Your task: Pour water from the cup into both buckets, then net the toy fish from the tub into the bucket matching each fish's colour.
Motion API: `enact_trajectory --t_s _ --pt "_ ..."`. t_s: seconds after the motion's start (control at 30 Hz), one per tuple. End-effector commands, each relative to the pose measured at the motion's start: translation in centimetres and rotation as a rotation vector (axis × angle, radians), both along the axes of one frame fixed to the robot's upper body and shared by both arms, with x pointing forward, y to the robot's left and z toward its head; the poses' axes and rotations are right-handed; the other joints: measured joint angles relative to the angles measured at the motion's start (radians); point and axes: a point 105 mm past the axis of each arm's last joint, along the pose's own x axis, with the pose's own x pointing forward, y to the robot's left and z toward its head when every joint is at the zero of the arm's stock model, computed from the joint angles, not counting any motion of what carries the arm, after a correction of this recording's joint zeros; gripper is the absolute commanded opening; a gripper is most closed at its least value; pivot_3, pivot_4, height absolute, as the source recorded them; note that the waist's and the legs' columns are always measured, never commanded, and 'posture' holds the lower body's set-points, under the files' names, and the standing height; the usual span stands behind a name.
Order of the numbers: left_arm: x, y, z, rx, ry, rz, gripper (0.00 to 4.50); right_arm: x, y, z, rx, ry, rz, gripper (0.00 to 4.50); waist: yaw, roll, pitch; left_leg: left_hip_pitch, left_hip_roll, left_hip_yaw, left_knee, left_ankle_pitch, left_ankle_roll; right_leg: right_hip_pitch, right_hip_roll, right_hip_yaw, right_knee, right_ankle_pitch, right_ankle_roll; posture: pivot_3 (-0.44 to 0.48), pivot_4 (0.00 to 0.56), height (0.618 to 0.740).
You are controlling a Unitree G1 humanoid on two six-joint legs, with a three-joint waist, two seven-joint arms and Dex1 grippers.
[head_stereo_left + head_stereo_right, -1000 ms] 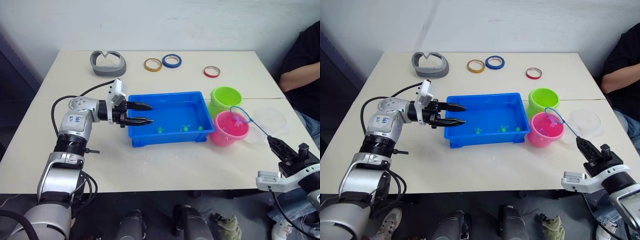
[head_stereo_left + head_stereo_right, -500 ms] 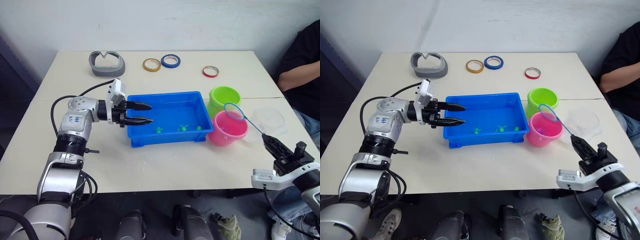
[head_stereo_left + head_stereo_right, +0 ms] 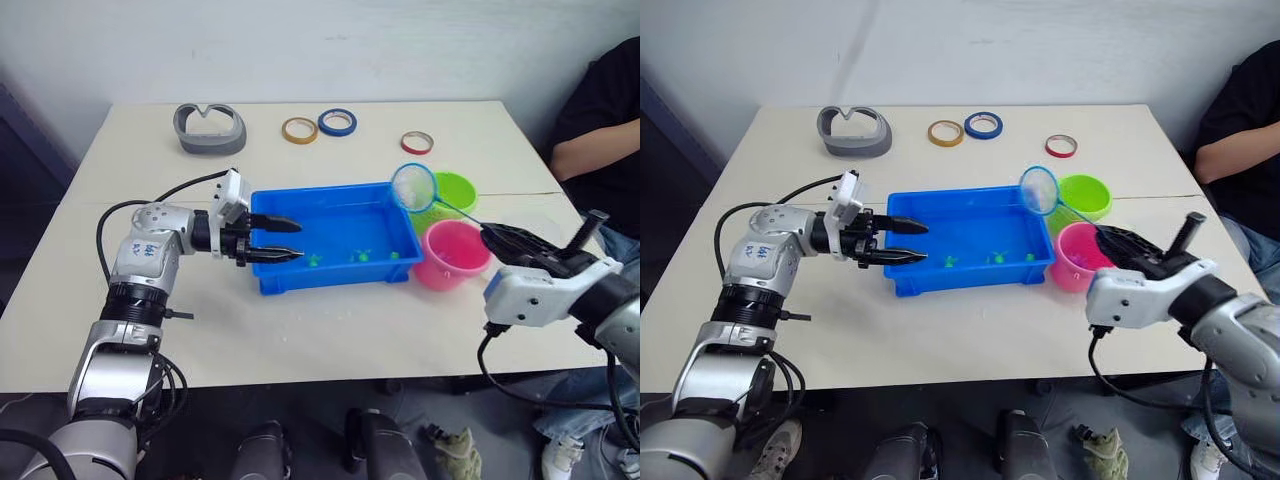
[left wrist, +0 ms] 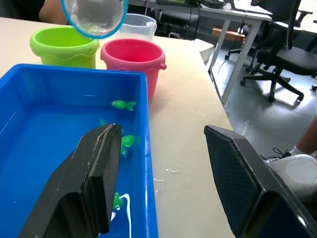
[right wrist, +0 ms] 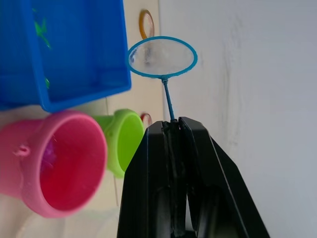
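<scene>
The blue tub (image 3: 335, 215) holds water and three small green toy fish (image 3: 360, 256) near its front wall. At its right stand the lime green bucket (image 3: 455, 188) and the pink bucket (image 3: 455, 255). The clear cup (image 4: 136, 25) sits to the right of the pink bucket. My right gripper (image 3: 490, 236) is shut on the thin handle of a blue-rimmed net (image 3: 413, 187). Its hoop hangs in the air above the tub's far right corner, beside the green bucket. My left gripper (image 3: 298, 239) is open at the tub's left end, one finger over the water and one outside the front wall.
At the back of the table lie a yellow tape roll (image 3: 299, 129), a blue one (image 3: 336, 122), a red one (image 3: 417, 142) and a grey curved object (image 3: 209, 128). A person's arm (image 3: 590, 150) rests at the table's right side.
My right arm swung the net up and to the left, from over the pink bucket to above the tub's right end. The left gripper stayed at the tub's left end.
</scene>
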Motion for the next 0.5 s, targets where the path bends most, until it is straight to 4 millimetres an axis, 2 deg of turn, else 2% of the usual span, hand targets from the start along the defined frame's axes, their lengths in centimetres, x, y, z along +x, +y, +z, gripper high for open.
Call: enact_trajectory --t_s 0.03,0.23,0.5 --pt "-1.2 -0.7 0.9 -0.032 -0.020 -0.037 2.97 0.8 0.4 0.3 0.023 0.069 0.013 0.00 0.000 0.000 0.000 0.000 0.000 0.000 0.000 0.000 0.000 0.000 0.000 0.000 0.001 0.000 0.000 0.000 0.150 0.713" --pt "-2.9 -1.7 0.0 -0.035 0.001 -0.047 2.97 3.0 0.3 -0.1 -0.063 0.134 -0.009 0.00 0.000 0.000 0.000 0.000 0.000 0.000 0.001 0.000 0.000 0.000 -0.001 0.001 0.002 -0.001 -0.001 0.000 0.150 0.713" --pt "-3.1 -1.0 -0.5 -0.031 0.001 0.022 2.97 5.3 -0.7 -0.6 -0.252 0.126 -0.054 0.00 -0.001 0.000 0.000 0.000 0.000 0.000 0.001 0.000 0.000 -0.001 -0.002 0.001 0.002 -0.001 -0.001 0.000 0.150 0.713"
